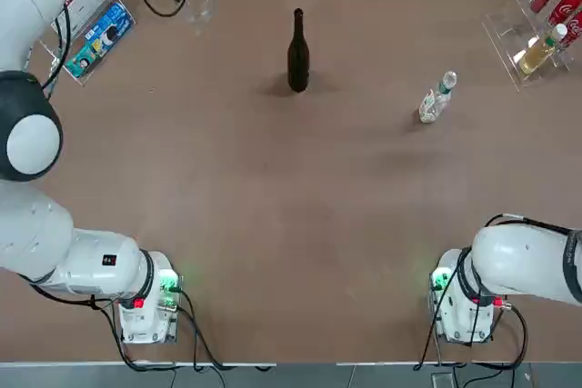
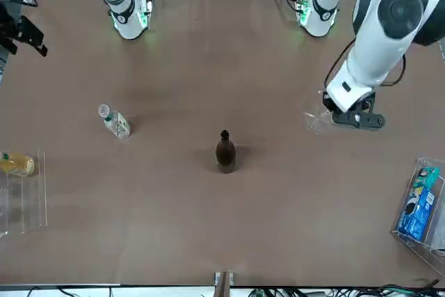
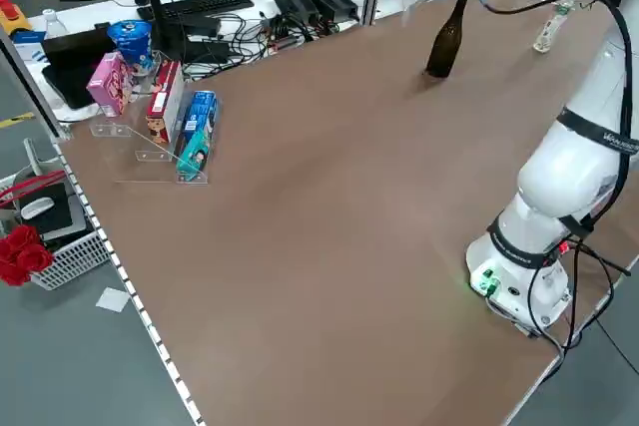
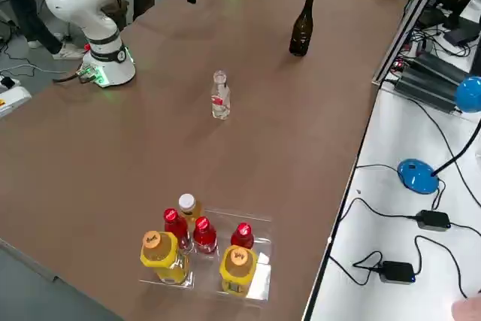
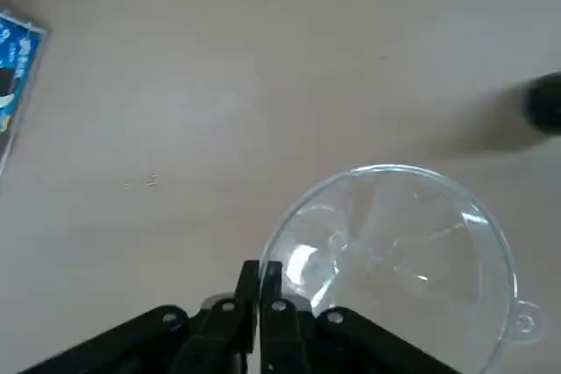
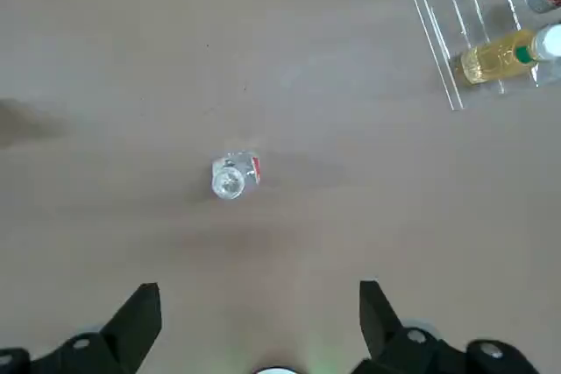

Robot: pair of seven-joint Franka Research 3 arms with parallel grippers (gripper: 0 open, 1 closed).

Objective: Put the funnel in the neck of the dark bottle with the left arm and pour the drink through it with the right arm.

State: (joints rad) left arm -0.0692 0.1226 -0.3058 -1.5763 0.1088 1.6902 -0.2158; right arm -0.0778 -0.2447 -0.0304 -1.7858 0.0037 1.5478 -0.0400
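"Left wrist view first: where is the funnel?"

"The clear, see-through funnel (image 5: 412,260) with the wide round mouth is at the left gripper (image 5: 266,264), its rim pinched between the closed fingers. The front view places both above the brown table (image 2: 174,206), on the robot's left of the bottle of very dark glass (image 2: 225,154)."

"Condition of that dark bottle?"

"Upright, long-necked, near the table's far edge. The funnel is apart from it, outside the neck."

"And the drink?"

"The small clear plastic bottle (image 4: 220,97) with a pale cap stands upright on the table, to the robot's right of the dark bottle. A red mark shows on its label."

"Right gripper (image 6: 259,286)?"

"Fingers spread wide, nothing between them. It is over the robot's right part of the table, nearer the robot than the small bottle."

"Surroundings?"

"At the far right, a clear plastic tray (image 4: 268,249) holds red-capped bottles (image 4: 203,235) and yellowish bottles. At the far left, a second clear tray (image 3: 208,182) holds a blue carton (image 3: 199,127)."
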